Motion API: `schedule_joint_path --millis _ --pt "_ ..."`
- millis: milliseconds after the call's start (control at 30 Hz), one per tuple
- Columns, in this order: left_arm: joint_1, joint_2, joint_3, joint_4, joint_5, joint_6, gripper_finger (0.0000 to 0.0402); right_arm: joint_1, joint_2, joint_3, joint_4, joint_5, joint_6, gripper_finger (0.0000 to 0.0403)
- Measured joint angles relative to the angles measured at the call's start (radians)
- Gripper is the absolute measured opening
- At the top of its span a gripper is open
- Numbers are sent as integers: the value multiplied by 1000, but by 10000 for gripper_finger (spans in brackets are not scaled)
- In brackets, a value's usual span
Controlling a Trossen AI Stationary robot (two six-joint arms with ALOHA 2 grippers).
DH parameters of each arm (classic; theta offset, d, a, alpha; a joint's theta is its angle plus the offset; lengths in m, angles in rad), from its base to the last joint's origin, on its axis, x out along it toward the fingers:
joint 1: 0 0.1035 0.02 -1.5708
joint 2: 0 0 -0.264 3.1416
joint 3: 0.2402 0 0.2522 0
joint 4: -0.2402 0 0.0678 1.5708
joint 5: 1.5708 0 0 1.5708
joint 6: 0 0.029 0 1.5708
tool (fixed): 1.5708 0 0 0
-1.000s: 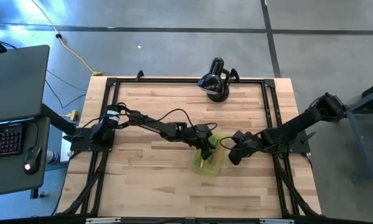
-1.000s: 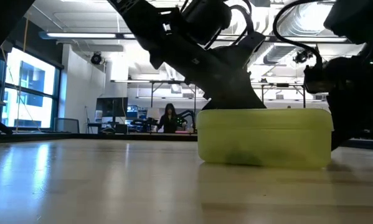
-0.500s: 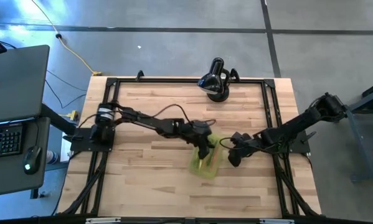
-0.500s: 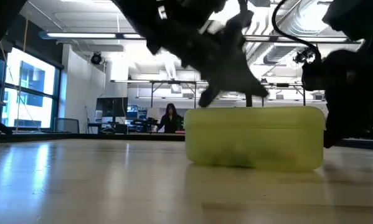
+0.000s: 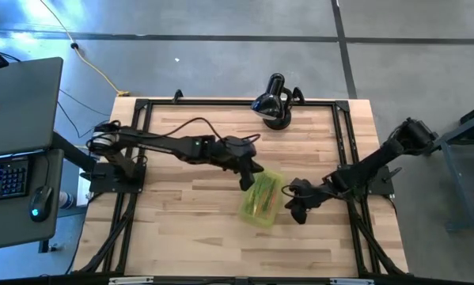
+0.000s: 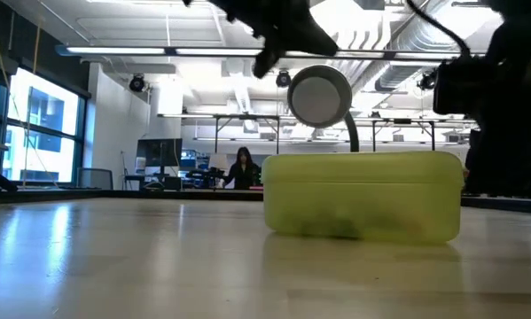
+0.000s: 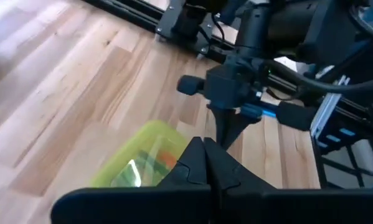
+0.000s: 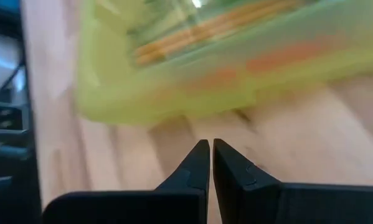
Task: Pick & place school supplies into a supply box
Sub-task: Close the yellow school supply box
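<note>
Supply box (image 5: pixel 261 199) low centre of the high view, pencils (image 8: pixel 205 31) apparently all inside, none loose on table (image 5: pixel 181 214); left gripper (image 5: pixel 247 179) and right gripper (image 5: pixel 293 207) both pinched empty beside it.

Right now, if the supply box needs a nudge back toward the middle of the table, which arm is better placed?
Probably the right. Its hand sits shut and low beside the supply box, facing its side wall. The left hand, also shut, is raised above the box's far end.

Translucent glossy plastic supply box (image 5: pixel 262 199), pale smooth wood-plank table (image 5: pixel 189 229)
</note>
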Motion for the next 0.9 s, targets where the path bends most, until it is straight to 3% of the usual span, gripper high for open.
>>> schedule_joint_path --millis 233,333,533,700,900 --pt "-62 -90 0 -161 -242 3 20 46 113 1 247 8 -61 0" --pt "-80 -123 0 -188 -306 2 15 37 200 40 236 -8 -59 0" --pt "-114 -149 0 -206 -316 1 24 27 371 219 214 -79 -183 0" --pt "-127 -152 1 -206 -314 1 20 -51 451 350 146 -144 -334 0" --pt "-160 -202 0 -265 -327 0 18 -170 516 515 35 -116 -433 0"
